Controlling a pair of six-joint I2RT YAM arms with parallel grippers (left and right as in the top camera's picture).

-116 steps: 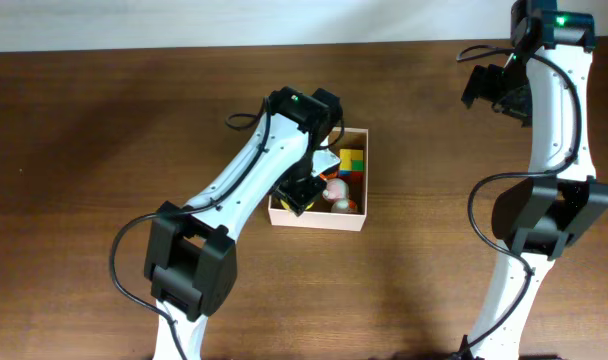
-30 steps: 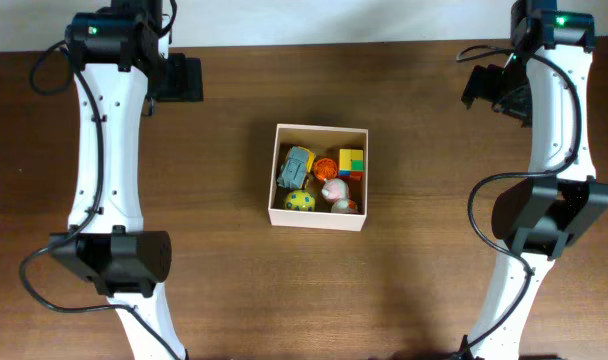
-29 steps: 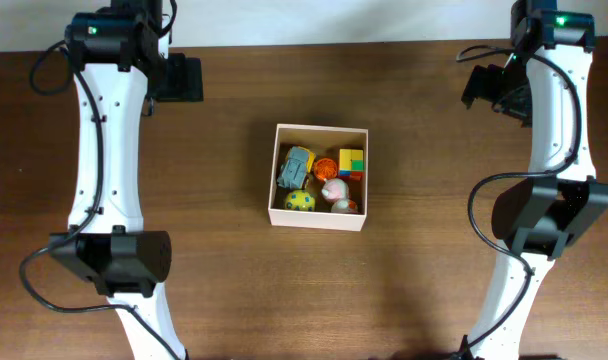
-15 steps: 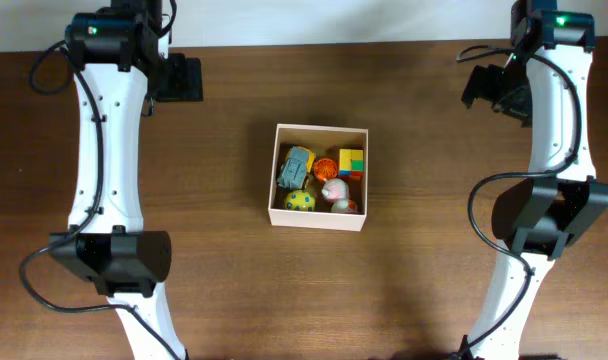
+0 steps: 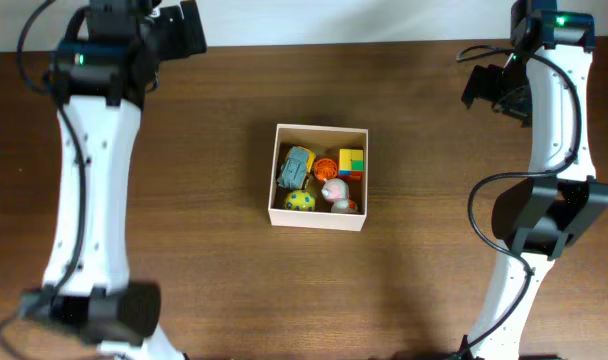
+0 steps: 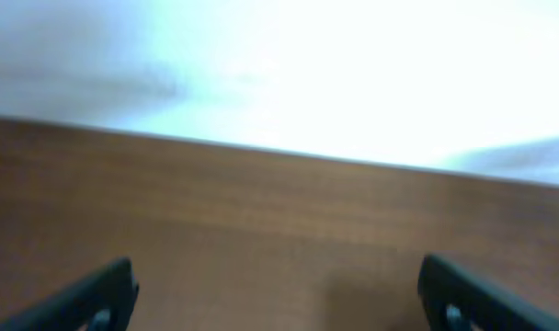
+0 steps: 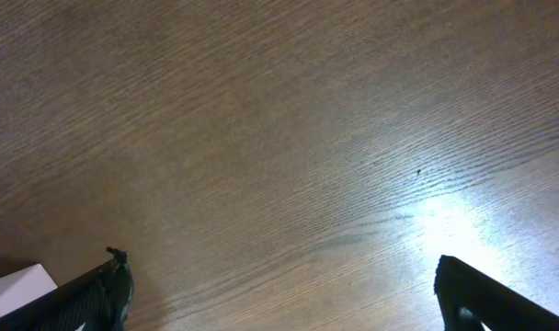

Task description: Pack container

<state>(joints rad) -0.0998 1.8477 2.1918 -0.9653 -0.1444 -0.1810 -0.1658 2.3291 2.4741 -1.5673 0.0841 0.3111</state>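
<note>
Lying far from L gripper [image 6: 274, 292], R gripper [image 7: 281, 283]: container [image 5: 317, 218].

Even light; table [image 7: 427, 225] glare; left wrist blurred

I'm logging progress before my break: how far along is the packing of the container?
Looks essentially done: the container holds several small toys, and no toy lies loose on the table. Nothing is in hand; the left claw and right claw are open and empty, away from it. I see nothing left to pack.
</note>
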